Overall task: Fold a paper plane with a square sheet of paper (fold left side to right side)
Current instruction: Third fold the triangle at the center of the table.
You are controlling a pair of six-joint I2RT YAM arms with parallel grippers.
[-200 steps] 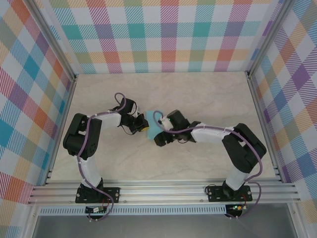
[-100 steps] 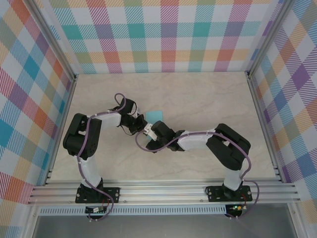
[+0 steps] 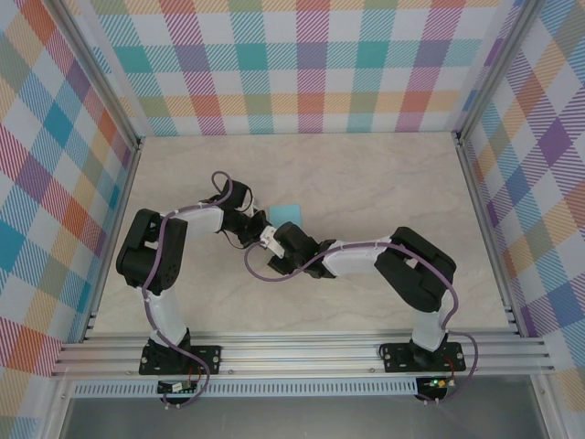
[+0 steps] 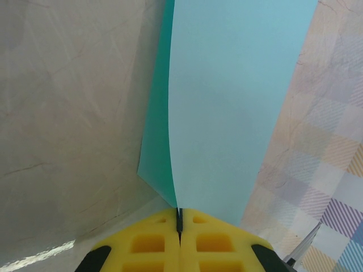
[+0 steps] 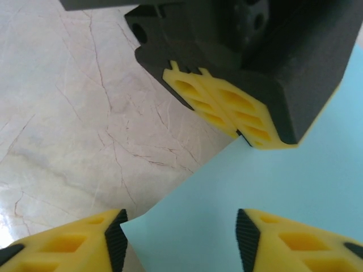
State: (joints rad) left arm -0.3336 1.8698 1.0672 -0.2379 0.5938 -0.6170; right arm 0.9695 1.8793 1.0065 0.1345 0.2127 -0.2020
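Turquoise paper (image 4: pixel 227 102) clamped in left fingers (image 4: pixel 150 245), right fingers (image 5: pixel 68 243) parted around corner

Bright, even light — faint glare.

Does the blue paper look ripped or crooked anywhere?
No rip shows. The square sheet of paper is pinched by the left gripper and bows instead of lying flat. The right gripper stands open around a corner, not gripping it.
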